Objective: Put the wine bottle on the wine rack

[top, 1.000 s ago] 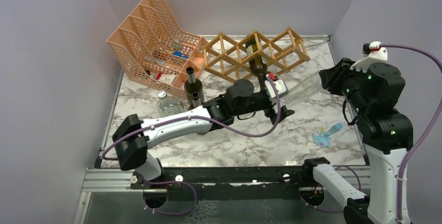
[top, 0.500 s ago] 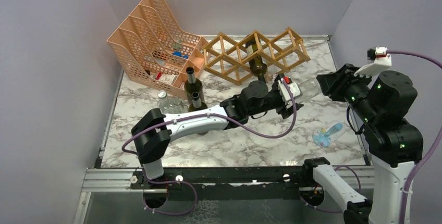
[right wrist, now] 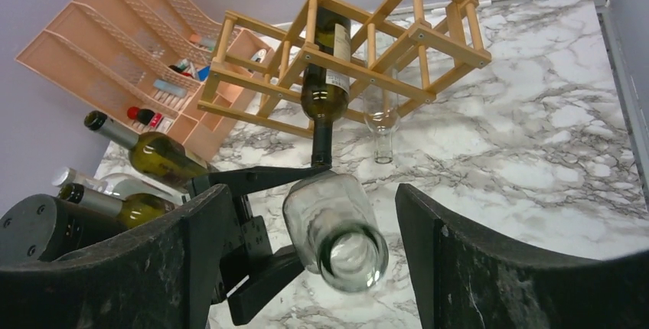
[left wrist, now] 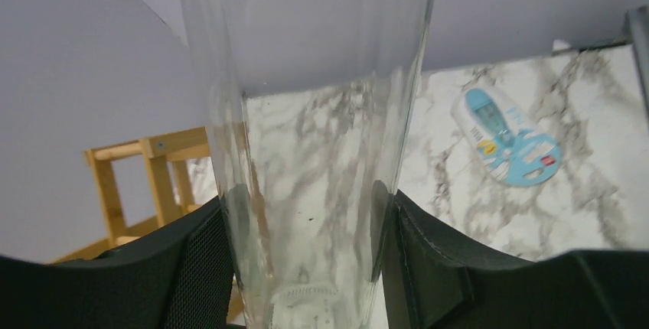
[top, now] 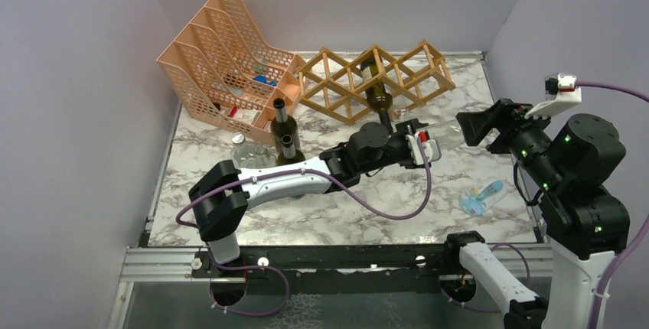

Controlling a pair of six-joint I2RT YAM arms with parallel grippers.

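A clear glass wine bottle (top: pixel 448 131) hangs tilted above the marble table between my two arms. My left gripper (top: pixel 425 145) is shut on it; the left wrist view shows the clear bottle (left wrist: pixel 306 115) clamped between both black fingers (left wrist: pixel 444 260). My right gripper (top: pixel 474 126) is open at the other end. In the right wrist view the bottle's round end (right wrist: pixel 333 229) sits between the spread fingers without touching them. The wooden wine rack (top: pixel 375 80) stands at the back and holds a dark green bottle (top: pixel 375 88) neck down.
A peach perforated organizer (top: pixel 222 53) stands at the back left. Two dark bottles (top: pixel 285 122) stand upright before it, beside a clear jar (top: pixel 241 149). A blue and white item (top: pixel 481 195) lies near the right arm. A second clear bottle (right wrist: pixel 380 126) rests in the rack.
My left gripper has reached right and shut on the clear bottle. My right gripper has opened, let go of it, and drawn back slightly to the right.
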